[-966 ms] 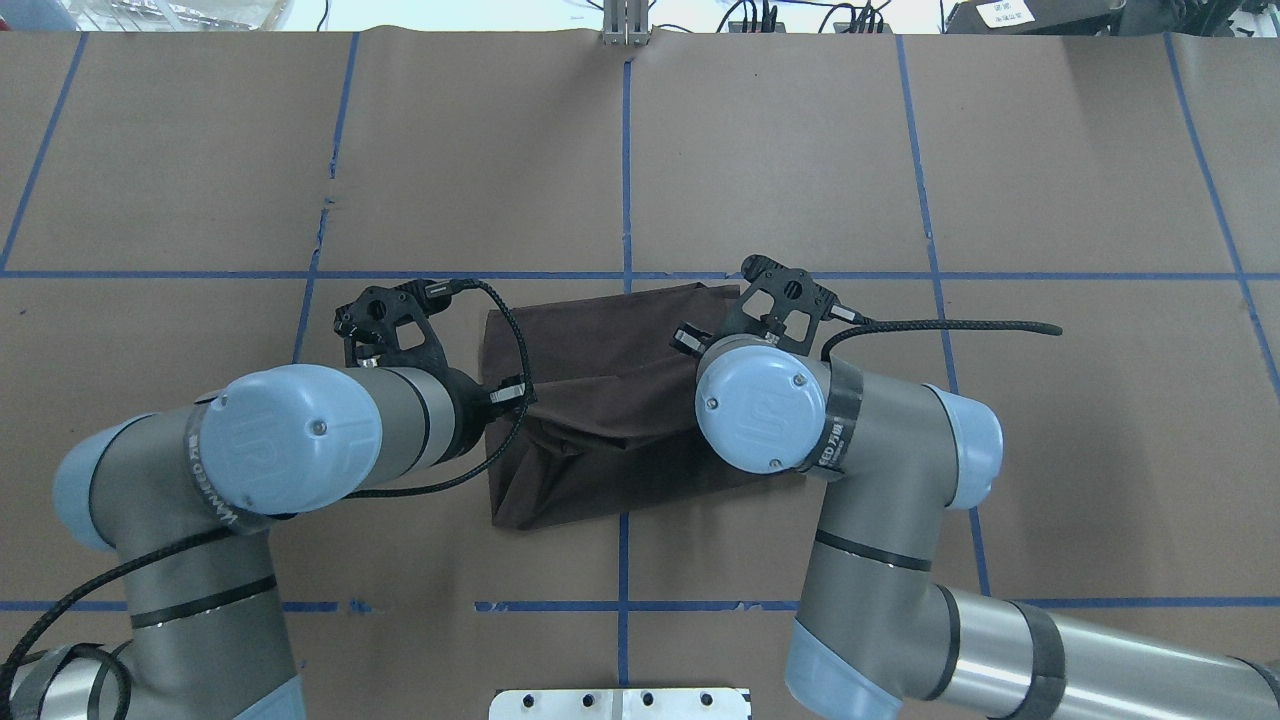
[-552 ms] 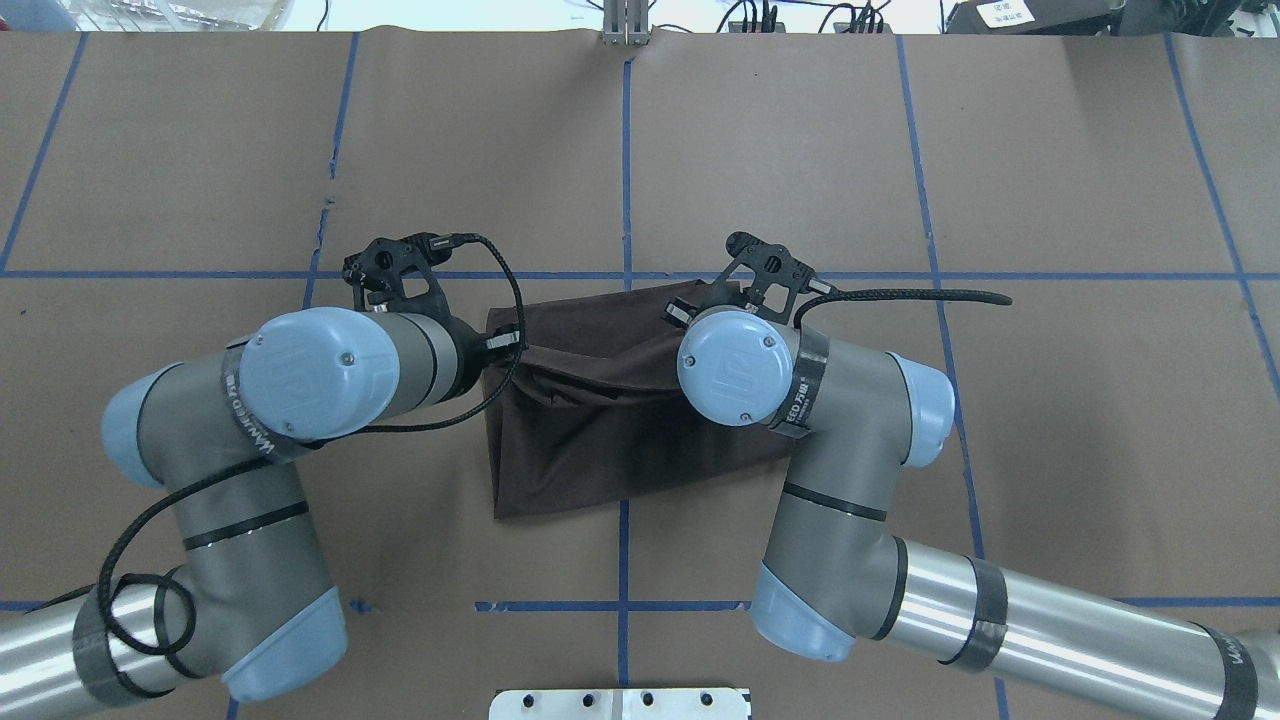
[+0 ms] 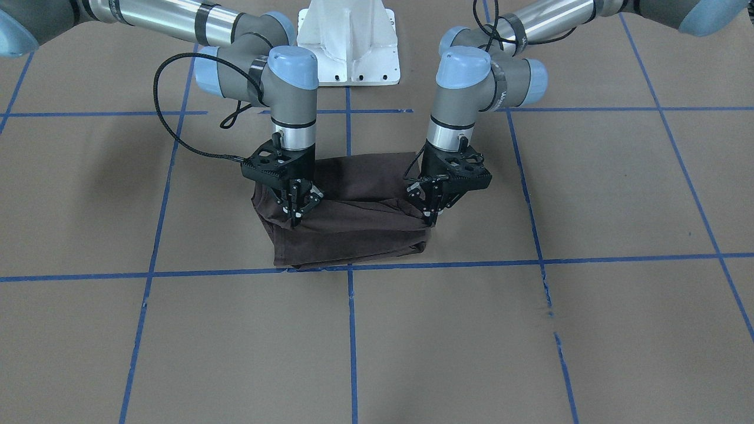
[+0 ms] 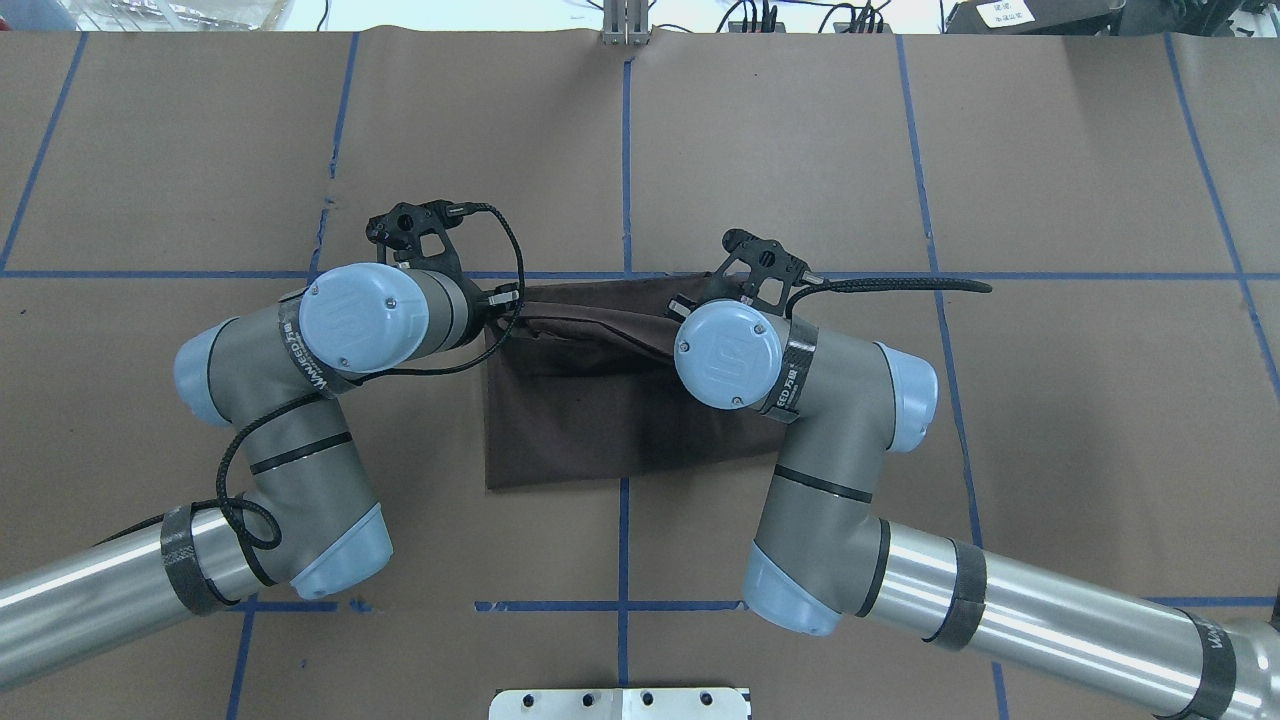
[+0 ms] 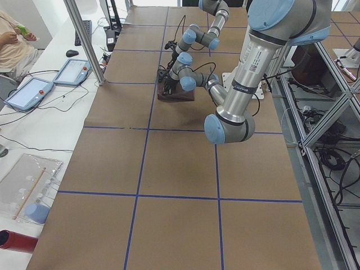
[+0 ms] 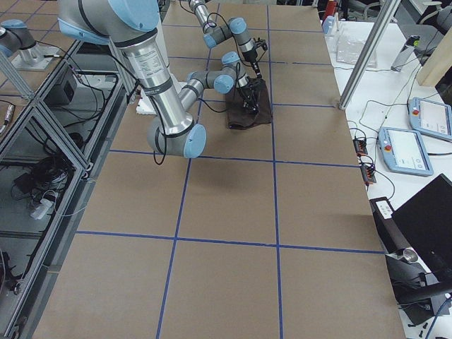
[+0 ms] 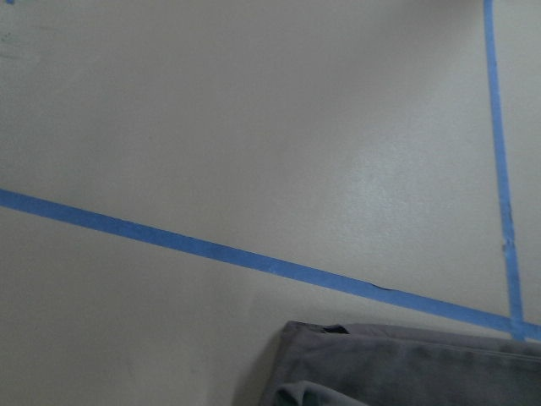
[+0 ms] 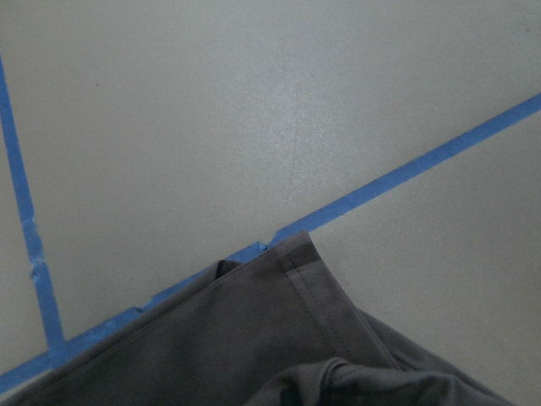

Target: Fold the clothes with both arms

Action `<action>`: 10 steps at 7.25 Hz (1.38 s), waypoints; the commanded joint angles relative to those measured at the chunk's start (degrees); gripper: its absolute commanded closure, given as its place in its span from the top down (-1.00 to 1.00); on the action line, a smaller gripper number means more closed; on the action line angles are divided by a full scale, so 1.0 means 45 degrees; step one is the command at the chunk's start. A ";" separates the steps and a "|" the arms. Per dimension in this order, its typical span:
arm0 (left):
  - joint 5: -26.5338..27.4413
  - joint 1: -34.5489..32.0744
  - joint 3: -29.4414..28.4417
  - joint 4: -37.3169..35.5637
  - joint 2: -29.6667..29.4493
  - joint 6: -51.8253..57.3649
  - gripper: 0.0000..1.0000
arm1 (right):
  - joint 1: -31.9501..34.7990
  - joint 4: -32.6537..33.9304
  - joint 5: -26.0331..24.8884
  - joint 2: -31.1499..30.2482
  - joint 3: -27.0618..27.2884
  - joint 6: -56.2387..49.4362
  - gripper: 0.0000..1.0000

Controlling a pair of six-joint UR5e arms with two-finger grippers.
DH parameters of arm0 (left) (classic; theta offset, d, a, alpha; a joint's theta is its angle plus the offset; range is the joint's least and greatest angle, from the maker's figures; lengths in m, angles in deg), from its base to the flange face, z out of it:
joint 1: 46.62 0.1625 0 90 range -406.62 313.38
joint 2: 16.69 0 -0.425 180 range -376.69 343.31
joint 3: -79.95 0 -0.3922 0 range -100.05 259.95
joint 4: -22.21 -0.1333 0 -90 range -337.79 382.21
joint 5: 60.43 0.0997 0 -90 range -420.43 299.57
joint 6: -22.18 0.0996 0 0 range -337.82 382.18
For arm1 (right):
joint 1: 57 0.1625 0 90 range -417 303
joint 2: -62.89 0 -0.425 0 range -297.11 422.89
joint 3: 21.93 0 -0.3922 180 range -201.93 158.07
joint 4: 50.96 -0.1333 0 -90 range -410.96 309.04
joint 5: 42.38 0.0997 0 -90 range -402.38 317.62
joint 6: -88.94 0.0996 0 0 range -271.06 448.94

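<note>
The dark brown-grey T-shirt lies folded into a rectangle mid-table. Its near edge is lifted and stretched between both grippers. In the front-facing view my left gripper is shut on the fabric at the view's right, and my right gripper is shut on it at the view's left. From overhead the wrists hide both grippers, which sit close to the shirt's far edge by the blue tape line. The right wrist view shows a hemmed corner of the cloth, and the left wrist view shows a cloth edge.
Brown paper with a blue tape grid covers the table. The white base pedestal stands between the arms. Beyond the far edge are teach pendants, cables and a seated person.
Both grippers have carried the held shirt edge away from the robot, toward the shirt's far edge. The lifted layer now covers more of the shirt and both arms reach further out.
</note>
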 commanded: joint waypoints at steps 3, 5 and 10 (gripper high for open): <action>-0.2415 -0.1155 0.0268 0.0350 0.0170 0.3527 1.00 | 0.0690 0.0030 0.1966 0.0325 0.0827 -0.2340 1.00; -0.2484 -0.1278 0.0367 0.0370 0.0366 0.3851 1.00 | -0.0435 0.0051 0.1155 0.0404 0.0891 -0.2380 1.00; -0.2484 -0.1278 0.0367 0.0467 0.0405 0.3772 1.00 | -0.1576 0.0051 -0.0941 0.0833 -0.0748 -0.4096 1.00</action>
